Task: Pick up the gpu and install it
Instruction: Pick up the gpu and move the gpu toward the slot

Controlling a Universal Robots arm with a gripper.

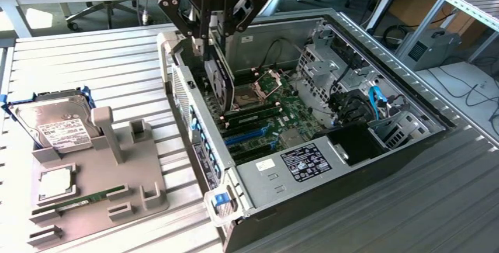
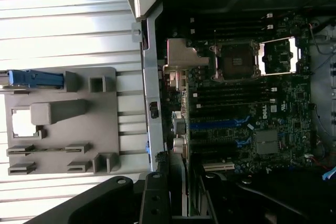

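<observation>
The gpu point(image 1: 222, 83) is a thin black card hanging on edge, its lower end down inside the open computer case point(image 1: 257, 174), close to the case's wall on the exterior view's left. My gripper point(image 1: 212, 47) is directly above it, shut on the card's top edge. In the wrist view the gpu point(image 2: 179, 182) runs edge-on out from between my black fingers point(image 2: 155, 198), over the motherboard's blue slots point(image 2: 212, 125). The same blue slots point(image 1: 248, 135) lie just below and beside the card's lower end in the exterior view.
A grey holder block point(image 1: 97, 177) on the slatted metal table carries a silver hard drive point(image 1: 55, 121) and a green memory stick point(image 1: 93, 197). Inside the case are the open CPU socket point(image 1: 253, 92), drive cages point(image 1: 335, 66) and blue cables point(image 1: 377, 104).
</observation>
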